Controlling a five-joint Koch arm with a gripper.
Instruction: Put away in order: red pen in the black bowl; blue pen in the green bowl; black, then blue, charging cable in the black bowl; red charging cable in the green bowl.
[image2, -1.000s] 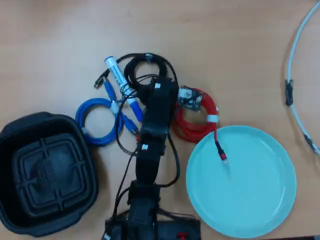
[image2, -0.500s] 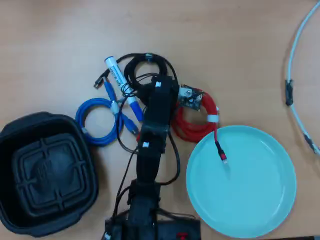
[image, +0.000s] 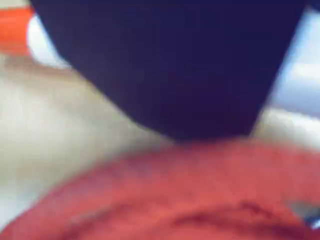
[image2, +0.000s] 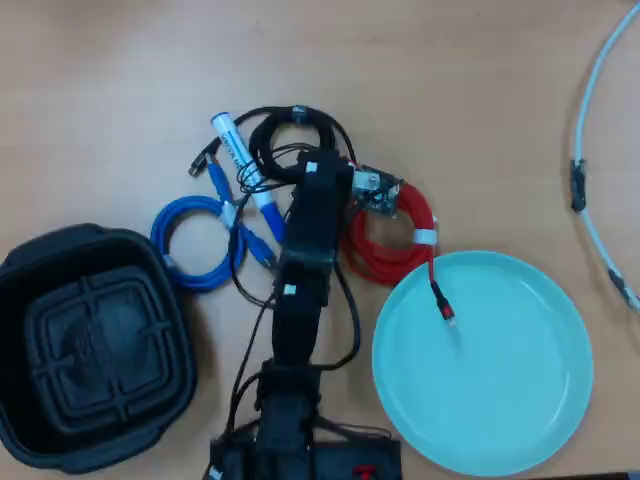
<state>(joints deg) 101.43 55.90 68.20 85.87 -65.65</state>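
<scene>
In the overhead view my arm reaches up from the bottom edge, and its gripper (image2: 324, 172) sits over the spot where the black charging cable (image2: 293, 132) meets the red charging cable (image2: 388, 242); the arm hides the fingers. The wrist view is blurred: a dark jaw fills the top, with the red charging cable (image: 200, 200) close below. The red plug (image2: 441, 300) lies inside the green bowl (image2: 500, 400). The blue pen (image2: 240, 165) lies left of the arm, beside the blue charging cable (image2: 196, 243). The black bowl (image2: 90, 350) stands empty at lower left. The red pen is hidden in the overhead view.
A pale tube (image2: 592, 150) curves along the right edge of the overhead view. An orange-red patch with white beside it (image: 15, 30) shows at the wrist view's top left, too blurred to name. The wooden table (image2: 420, 70) is bare at the top.
The arm's head has crept slightly up the overhead view toward the black cable. The cables, pen and bowls lie as before.
</scene>
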